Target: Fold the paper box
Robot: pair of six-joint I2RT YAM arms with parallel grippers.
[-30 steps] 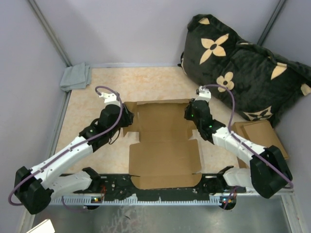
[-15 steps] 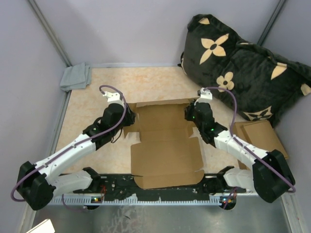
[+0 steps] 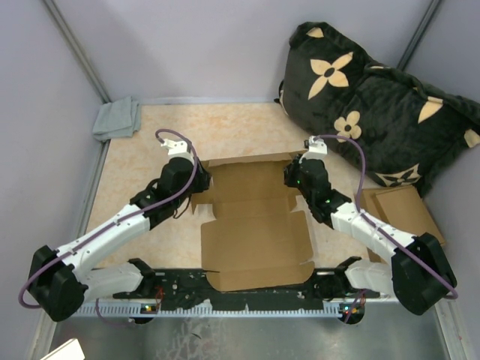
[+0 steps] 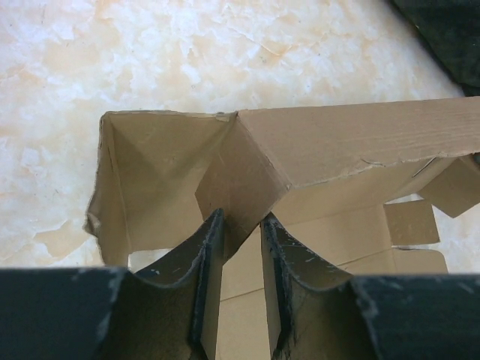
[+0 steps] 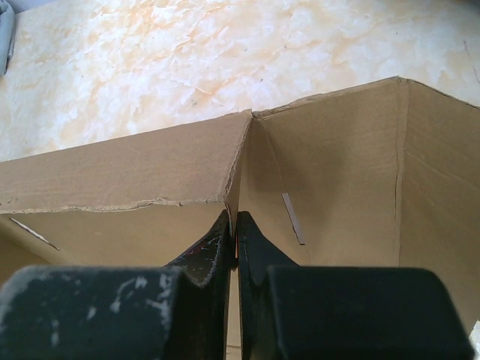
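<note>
The paper box (image 3: 255, 229) lies open in the middle of the table, its far wall and far corner flaps raised. My left gripper (image 3: 197, 180) is at the far left corner. In the left wrist view (image 4: 241, 225) its jaws stand a little apart, with a corner flap of the box (image 4: 240, 180) between the fingertips (image 4: 214, 232). My right gripper (image 3: 294, 177) is at the far right corner. In the right wrist view (image 5: 235, 225) it is shut on the thin edge of an upright flap where the box's walls (image 5: 120, 176) meet.
A black pillow with beige flowers (image 3: 367, 97) fills the far right corner. A stack of flat cardboard pieces (image 3: 401, 206) lies right of the right arm. A grey cloth (image 3: 118, 118) lies at the far left. Grey walls enclose the marbled table (image 3: 247, 127).
My left gripper has moved a little right and farther in toward the box's far left corner. The right gripper has held its place on the flap.
</note>
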